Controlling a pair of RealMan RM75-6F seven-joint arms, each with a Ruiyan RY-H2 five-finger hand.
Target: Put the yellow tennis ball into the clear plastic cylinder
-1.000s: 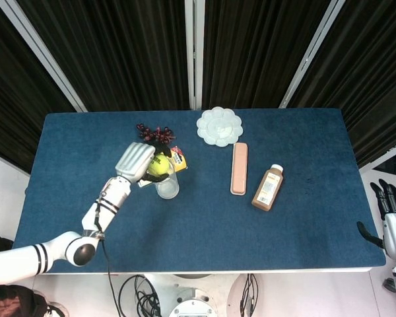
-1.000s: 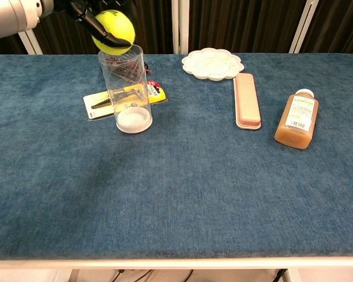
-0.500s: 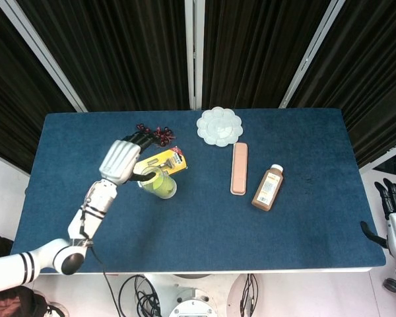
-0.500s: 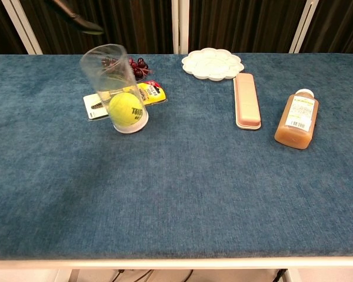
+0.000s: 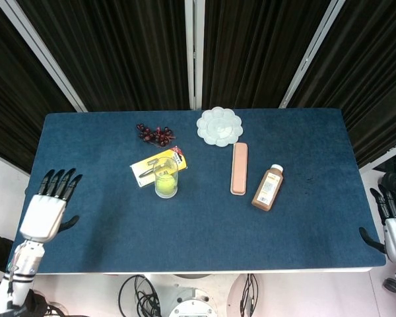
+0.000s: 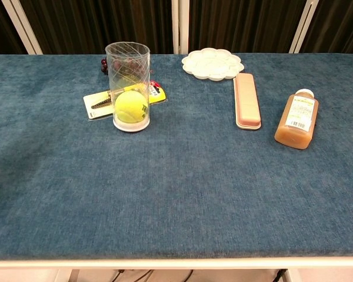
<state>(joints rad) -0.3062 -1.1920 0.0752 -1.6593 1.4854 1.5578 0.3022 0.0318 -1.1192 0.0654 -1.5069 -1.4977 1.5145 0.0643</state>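
The tennis ball (image 6: pixel 131 106) sits at the bottom of the clear tube (image 6: pixel 128 85), which stands upright on the blue table (image 6: pixel 176 194), off to the left hand's right and about level with its fingers. That hand is released, fingers stretched out and apart, holding nothing, at the near left edge of the table; it shows only in the head view. The right hand (image 5: pixel 395 224) hangs just off the near right corner, partly cut by the frame, its fingers apparently extended with nothing in them. Judging by how things lie, the placing is done, so the step in hand is simply to keep both hands clear and park them; doing it well means moving low and outward, away from the tube, since a tall light tube with a ball in it would likely tip at a nudge. Just behind the tube, from the left hand's side, lie a yellow card pack (image 5: pixel 157 165) touching its base and a bunch of dark red berries (image 5: pixel 154 135) further back. To the left of the right hand lie a brown bottle (image 6: pixel 296 119) and a pink case (image 6: pixel 247 100), with a white palette (image 6: pixel 212 63) beyond. The near half of the table is open room for either hand.
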